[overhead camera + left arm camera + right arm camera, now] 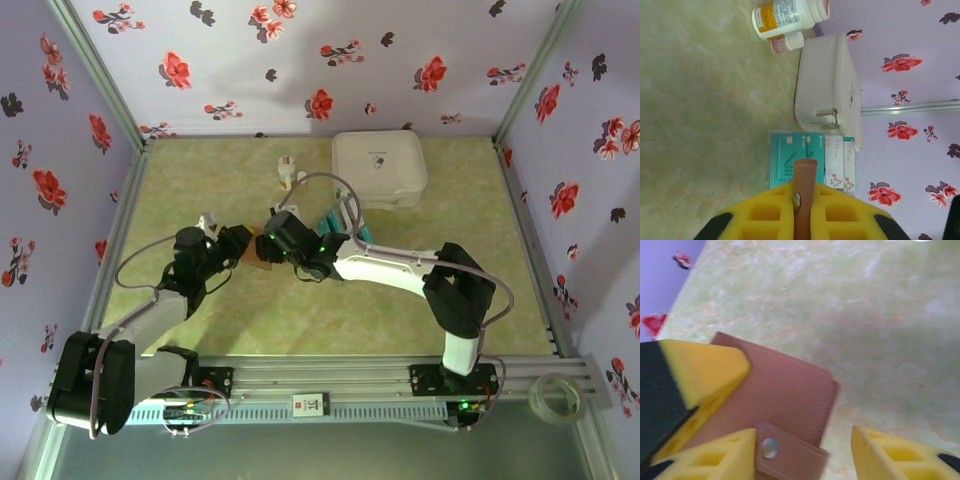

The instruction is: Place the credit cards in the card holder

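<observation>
A white box [379, 168] with rounded corners sits at the back of the pale green marbled table [200, 190]. From the left wrist camera its side shows a zip with two metal pulls. Just left of it stands a white bottle [785, 16] with an orange label, and a smaller, perhaps pinkish, bottle [786, 43] touches it. A clear tape roll [558, 398] rests off the table's near right corner. Lilac walls [300, 60] carry red flowers.
</observation>
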